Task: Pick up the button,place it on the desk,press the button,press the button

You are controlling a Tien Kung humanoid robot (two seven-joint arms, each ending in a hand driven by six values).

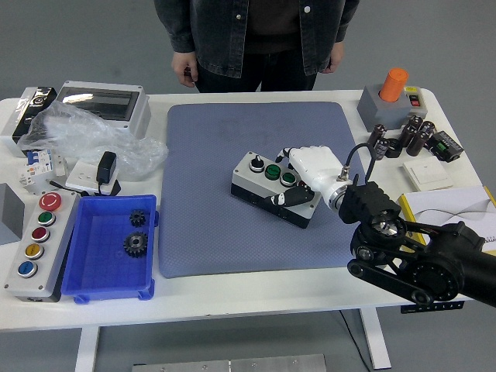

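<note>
Grey button box (271, 186) sits on the blue mat (256, 186), the white right robot hand (310, 174) wrapped around its right end.

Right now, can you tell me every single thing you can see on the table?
button box: 1, grey with two green buttons, on the mat, held by the right hand
mat: 1, blue-grey, table's middle
tray: 1, blue, front left
gears: 2, black, in the tray
control panel: 1, grey, five coloured buttons, left of the tray
plastic bag: 1, clear, left
enclosure: 1, white, far left
charger: 1, black, left
orange button unit: 1, grey base, far right
capacitors: several, dark, right
wall switch: 1, white, right
person: 1, dark jacket, far side
right hand: 1, white, grasping the button box
</note>
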